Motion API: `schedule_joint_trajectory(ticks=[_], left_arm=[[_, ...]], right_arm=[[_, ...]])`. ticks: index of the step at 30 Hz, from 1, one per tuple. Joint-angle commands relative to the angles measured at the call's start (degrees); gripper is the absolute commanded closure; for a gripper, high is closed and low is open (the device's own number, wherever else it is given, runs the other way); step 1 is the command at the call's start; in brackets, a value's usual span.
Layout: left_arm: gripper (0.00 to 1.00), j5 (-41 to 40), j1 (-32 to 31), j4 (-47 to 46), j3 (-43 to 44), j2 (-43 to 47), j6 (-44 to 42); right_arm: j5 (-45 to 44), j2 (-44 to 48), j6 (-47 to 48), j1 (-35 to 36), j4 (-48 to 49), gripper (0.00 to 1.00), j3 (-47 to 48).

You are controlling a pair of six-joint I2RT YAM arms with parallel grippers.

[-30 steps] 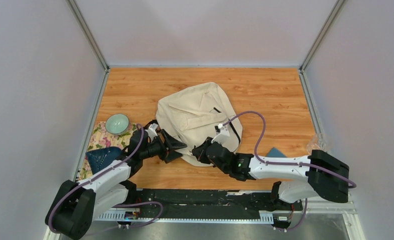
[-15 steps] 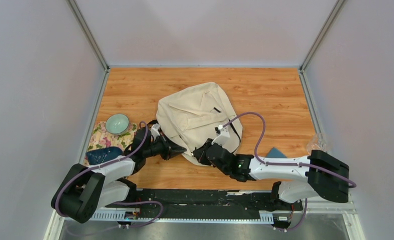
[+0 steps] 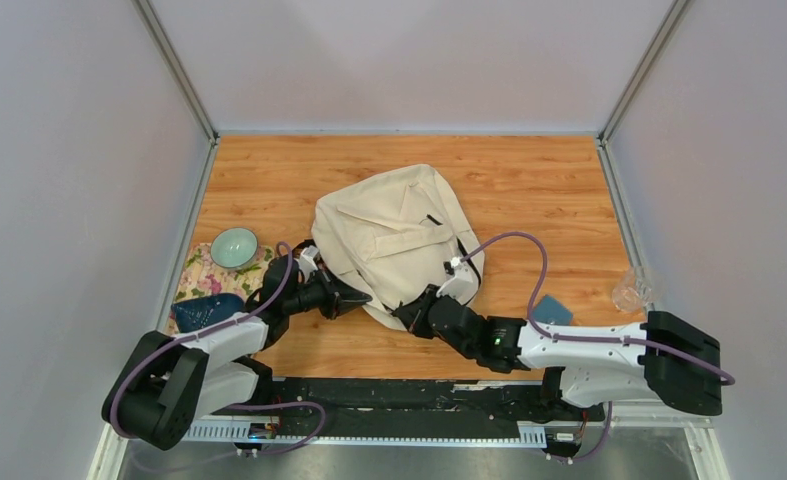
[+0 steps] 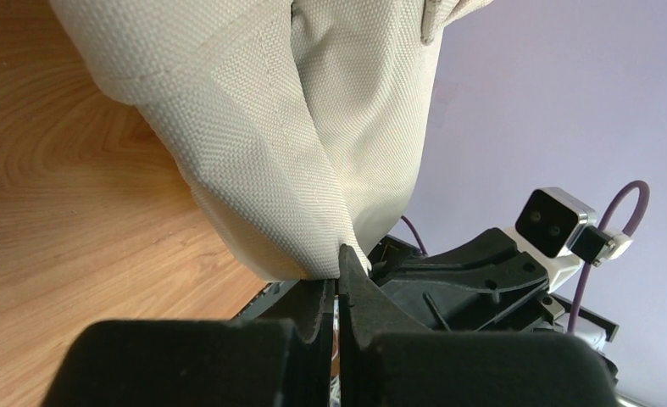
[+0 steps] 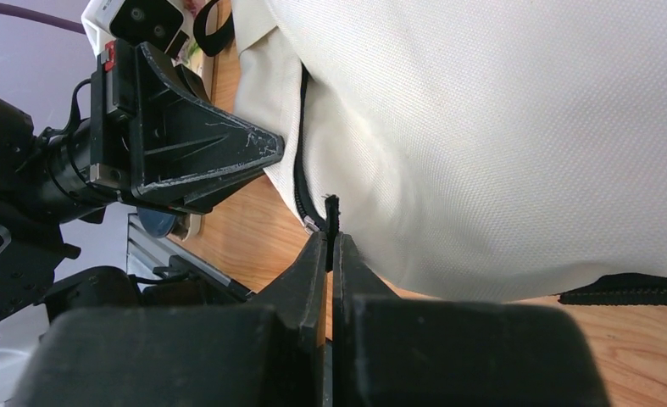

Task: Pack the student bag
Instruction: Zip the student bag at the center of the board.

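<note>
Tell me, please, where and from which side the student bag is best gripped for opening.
Its near edge, from the arms' side: the fabric corner folds thin for the left gripper, and the black zipper pull sticks out for the right gripper.

Student bag (image 3: 394, 235) centre of table (image 3: 539, 180); bowl (image 3: 234, 246) left of it, on mat (image 3: 205, 277).

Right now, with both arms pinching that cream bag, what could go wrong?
The left tool grips only a thin fold of the student bag at its very tips, so the cloth may slip free under a pull. The right tool holds just the small black zipper pull, which could likewise slip out if the slack fabric resists. The two tools also sit close together and might bump.
</note>
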State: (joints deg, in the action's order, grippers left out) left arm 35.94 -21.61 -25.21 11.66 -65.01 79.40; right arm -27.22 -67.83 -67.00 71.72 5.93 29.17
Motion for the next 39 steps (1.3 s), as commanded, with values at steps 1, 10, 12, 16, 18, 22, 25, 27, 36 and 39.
schedule_joint_trajectory(ticks=[1,10,12,16,18,22,25,27,36,39], left_arm=[[1.0,-3.0,2.3,-4.1,-0.1,1.8,-0.4],[1.0,-2.2,4.3,-2.4,-0.1,4.8,-1.9],[1.0,-2.0,4.4,-2.4,-0.1,5.2,-1.9],[1.0,-1.6,5.1,-2.2,-0.2,6.4,-1.9],[1.0,-1.6,5.3,-1.9,-0.2,6.9,-2.2],[1.0,-1.0,5.4,-1.3,-0.1,7.4,-2.8],[1.0,-0.4,5.9,-0.8,0.1,8.0,-3.5],[1.0,0.0,6.7,0.3,0.7,8.4,-4.8],[1.0,2.3,10.9,12.1,4.4,10.2,-13.8],[0.6,2.9,10.9,20.7,8.3,9.6,-20.9]], right_arm=[[-1.2,2.2,0.7,1.4,-4.3,1.0,-0.8],[-6.6,9.0,-0.2,1.7,-13.8,1.0,-3.7],[-7.2,10.1,-0.1,1.7,-15.3,1.0,-3.9],[-8.8,11.5,-0.8,1.7,-18.1,1.0,-4.8],[-9.0,12.7,-1.5,1.6,-18.1,1.0,-6.1],[-9.3,13.4,-1.6,1.7,-18.3,1.0,-6.2],[-11.0,13.5,-2.4,1.6,-20.0,1.0,-6.1],[-12.0,14.4,-3.3,1.6,-21.8,1.0,-6.5],[-13.6,19.8,-5.7,1.5,-22.4,1.0,-11.0],[-13.0,19.9,-3.7,1.6,-20.9,1.0,-10.5]])
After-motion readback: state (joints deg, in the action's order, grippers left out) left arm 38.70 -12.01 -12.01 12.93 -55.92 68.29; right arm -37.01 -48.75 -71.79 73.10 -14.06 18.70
